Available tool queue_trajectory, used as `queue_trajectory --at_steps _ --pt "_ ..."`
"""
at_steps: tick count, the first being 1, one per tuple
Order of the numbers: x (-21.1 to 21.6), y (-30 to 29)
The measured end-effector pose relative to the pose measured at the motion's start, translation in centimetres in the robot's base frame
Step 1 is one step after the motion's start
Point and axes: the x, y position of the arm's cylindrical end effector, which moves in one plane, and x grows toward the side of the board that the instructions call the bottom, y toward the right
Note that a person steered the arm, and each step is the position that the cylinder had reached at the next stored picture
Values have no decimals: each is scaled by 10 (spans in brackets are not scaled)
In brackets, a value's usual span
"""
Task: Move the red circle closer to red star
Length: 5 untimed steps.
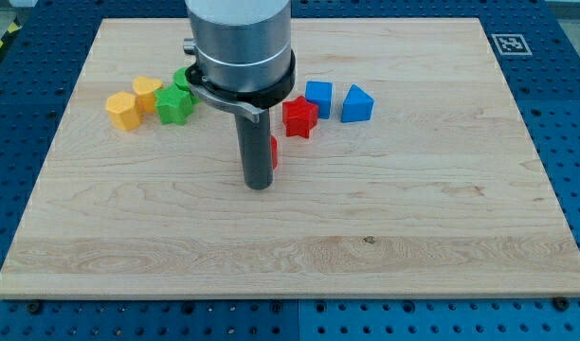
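Note:
The red star (299,116) lies on the wooden board (413,208) just above centre. The red circle (274,152) is almost wholly hidden behind my rod; only a thin red sliver shows at the rod's right edge, below and left of the star. My tip (259,186) rests on the board just below and left of that sliver, touching or nearly touching the circle.
A blue block (318,98) and a blue triangle-like block (356,104) sit right of the red star. A green star (174,105) with another green block (183,80) behind it, and two yellow-orange blocks (123,111) (147,93), lie at the left. The arm's grey body (240,43) hides the top centre.

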Motion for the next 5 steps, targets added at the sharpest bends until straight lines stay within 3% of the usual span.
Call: queue_trajectory --at_steps 2,5 --pt "-4 -18" --pt "-46 -15"
